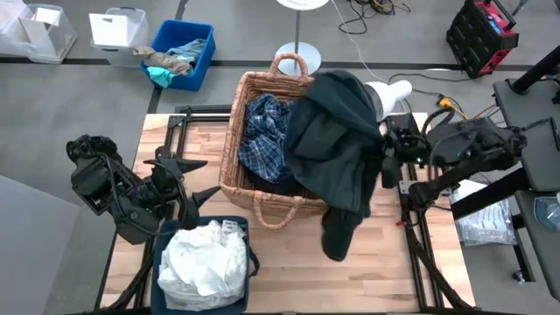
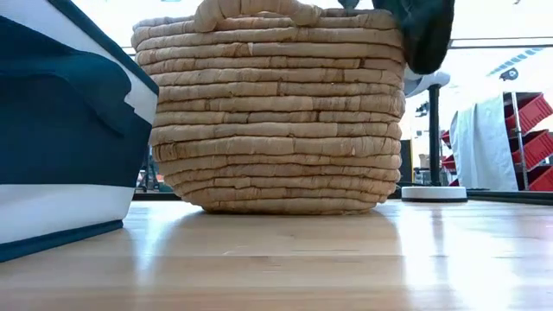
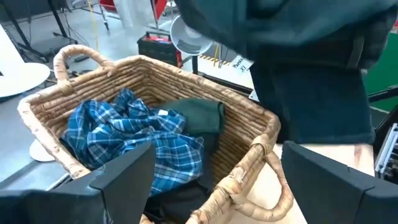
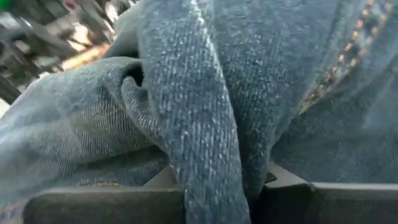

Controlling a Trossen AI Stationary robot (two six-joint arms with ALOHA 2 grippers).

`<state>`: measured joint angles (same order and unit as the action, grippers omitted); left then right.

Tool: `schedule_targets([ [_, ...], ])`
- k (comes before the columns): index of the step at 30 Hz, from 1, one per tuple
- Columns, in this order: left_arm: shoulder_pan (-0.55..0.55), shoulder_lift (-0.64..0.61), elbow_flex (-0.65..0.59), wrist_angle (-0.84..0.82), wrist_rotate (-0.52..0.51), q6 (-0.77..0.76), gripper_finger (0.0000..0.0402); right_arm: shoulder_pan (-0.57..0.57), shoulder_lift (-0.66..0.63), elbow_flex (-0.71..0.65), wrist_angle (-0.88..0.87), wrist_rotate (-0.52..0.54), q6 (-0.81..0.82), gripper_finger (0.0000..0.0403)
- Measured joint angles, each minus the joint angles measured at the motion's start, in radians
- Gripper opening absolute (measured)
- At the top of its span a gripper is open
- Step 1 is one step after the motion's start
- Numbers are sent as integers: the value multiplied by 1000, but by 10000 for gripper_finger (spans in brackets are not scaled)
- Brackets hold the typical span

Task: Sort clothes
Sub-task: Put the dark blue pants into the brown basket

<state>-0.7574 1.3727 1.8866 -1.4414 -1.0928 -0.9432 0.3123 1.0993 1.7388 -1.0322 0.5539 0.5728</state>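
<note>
The right pincer (image 4: 217, 186) is clamped on a fold of a dark charcoal garment (image 1: 337, 144), the cloth bunched between its fingers in the right wrist view. From above, that garment hangs in the air over the right side of the wicker basket (image 1: 262, 206), one end trailing down past the basket's rim toward the tabletop (image 1: 385, 262). It looks lifted this high so that it can clear the rim and be carried to wherever the dark pieces belong.

The left pincer (image 1: 194, 182) sits just beside the basket's left wall, its fingers spread apart and holding nothing, pointed at the basket's contents as if waiting for its turn.

Inside the basket lie a blue-and-white plaid shirt (image 3: 134, 140), a dark green garment (image 3: 199, 115) next to it, and something black (image 3: 177, 202) beneath them. A blue bin (image 1: 241, 302) near the front edge of the tabletop, close to the left arm, holds a heap of white clothes (image 1: 206, 262), so whites seem to be gathered there.

The trailing end of the hanging garment could snag on the basket's handle (image 1: 280, 214) or drag across the tabletop. Off the tabletop, on the floor, a blue box (image 1: 203, 66) holds rags (image 1: 171, 61).
</note>
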Motion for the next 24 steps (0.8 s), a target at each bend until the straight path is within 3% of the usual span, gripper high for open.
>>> schedule_targets([
  [5, 0, 0, 16, 30, -32, 0, 322, -93, 129, 172, 87, -1, -214, 43],
  [10, 0, 0, 17, 64, -102, 17, 322, -212, 266, 301, 88, 8, -321, 43],
  [16, 0, 0, 17, 64, -130, 19, 322, -371, 397, 326, 76, -113, -329, 43],
  [24, 0, 0, 17, 65, -132, 49, 322, -515, 598, 323, 233, -107, -384, 43],
])
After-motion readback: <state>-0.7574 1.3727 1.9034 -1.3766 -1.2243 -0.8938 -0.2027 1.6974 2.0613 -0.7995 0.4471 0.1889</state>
